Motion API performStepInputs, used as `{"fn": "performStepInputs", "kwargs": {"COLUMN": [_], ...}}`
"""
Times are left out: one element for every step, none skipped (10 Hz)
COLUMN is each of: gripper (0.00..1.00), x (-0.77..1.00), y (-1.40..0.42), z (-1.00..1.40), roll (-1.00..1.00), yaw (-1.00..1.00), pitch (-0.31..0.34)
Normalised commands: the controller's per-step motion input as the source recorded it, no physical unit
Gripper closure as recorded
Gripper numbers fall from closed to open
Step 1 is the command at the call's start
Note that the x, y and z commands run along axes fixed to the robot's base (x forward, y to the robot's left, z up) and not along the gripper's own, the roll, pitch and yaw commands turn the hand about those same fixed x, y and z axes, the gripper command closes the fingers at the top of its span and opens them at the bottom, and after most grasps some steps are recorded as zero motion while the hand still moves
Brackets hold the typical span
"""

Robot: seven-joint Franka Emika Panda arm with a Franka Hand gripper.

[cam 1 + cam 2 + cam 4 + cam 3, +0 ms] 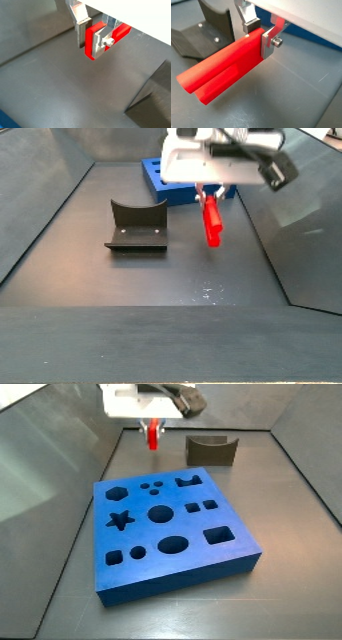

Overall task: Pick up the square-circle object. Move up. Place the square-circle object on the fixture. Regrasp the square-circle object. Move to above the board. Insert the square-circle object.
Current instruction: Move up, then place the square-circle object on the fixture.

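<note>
The gripper point(209, 193) is shut on the square-circle object point(211, 223), a slim red-orange peg that sticks out sideways from the jaws, clear of the floor. Both wrist views show the silver fingers clamped on the peg point(224, 70) near one end, with the gripper point(91, 41) point(259, 34) around it. In a side view the gripper point(152, 422) and peg point(154, 436) hover beyond the far edge of the blue board point(167, 524), left of the fixture point(210, 450). The dark fixture point(136, 225) stands on the floor beside the peg, apart from it, and its notch holds nothing.
Grey walls enclose the work floor on all sides point(54, 474). The board point(160, 178) lies behind the gripper in a side view. A wrist view shows the fixture point(201, 30) close by the peg's free end and a strip of the board point(304, 30) behind.
</note>
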Motion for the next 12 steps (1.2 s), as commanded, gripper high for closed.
{"fn": "performStepInputs", "kwargs": {"gripper": [1.00,1.00,1.00,1.00,1.00,1.00,1.00,1.00,1.00,1.00,1.00,1.00], "x": [-0.02,0.00,0.00,-0.01,-0.01,-0.02,-0.02,-0.01,0.00,0.00,0.01,1.00], "y": [0.01,0.00,0.00,0.00,0.00,0.00,0.00,0.00,0.00,0.00,0.01,0.00], "z": [0.26,1.00,1.00,1.00,1.00,1.00,1.00,0.76,0.65,0.42,0.18,0.09], "roll": [0.00,0.00,0.00,0.00,0.00,0.00,0.00,0.00,0.00,0.00,0.00,0.12], "yaw": [-0.02,0.00,0.00,0.00,0.00,0.00,0.00,0.00,0.00,0.00,0.00,-0.11], "pitch": [0.035,0.000,0.009,0.021,0.023,0.026,0.029,0.041,0.045,0.062,0.080,0.056]}}
